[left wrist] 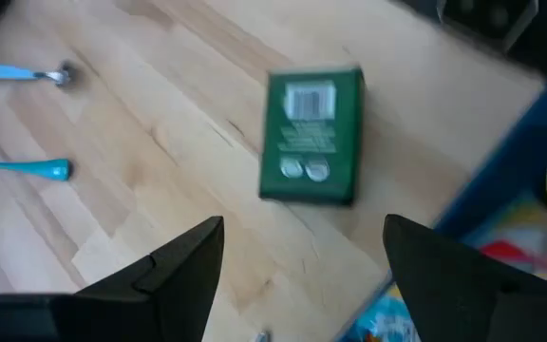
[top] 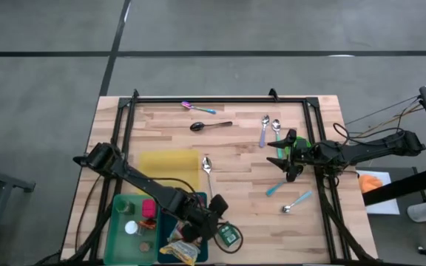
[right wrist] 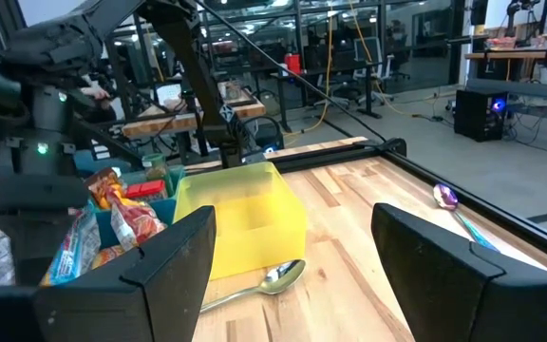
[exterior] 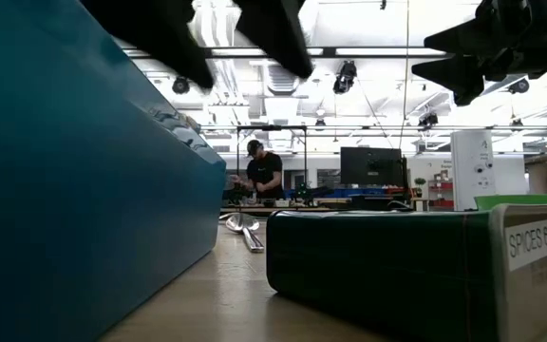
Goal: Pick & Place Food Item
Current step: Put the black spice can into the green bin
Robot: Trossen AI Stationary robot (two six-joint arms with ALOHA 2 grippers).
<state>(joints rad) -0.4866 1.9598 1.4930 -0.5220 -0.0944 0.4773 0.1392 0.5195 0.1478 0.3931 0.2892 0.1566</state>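
Observation:
A green spice box (left wrist: pixel 311 138) lies flat on the wooden table near its front edge, label side up; the high view shows this box (top: pixel 229 235) just right of a blue bin (top: pixel 170 225). My left gripper (left wrist: pixel 302 224) hovers above the box, open, pointing down at a slant, with nothing between its fingers. In the high view that gripper (top: pixel 217 220) is over the blue bin's right edge. My right gripper (top: pixel 276 157) waits open at the table's right side, above the tabletop.
The blue bin holds several food packets (right wrist: pixel 112 214). A green bin (top: pixel 128 225) stands to its left and a yellow bin (top: pixel 168 168) behind it. Several spoons (top: pixel 207 166) lie scattered on the table. A black frame rail (top: pixel 220 100) runs along the far and side edges.

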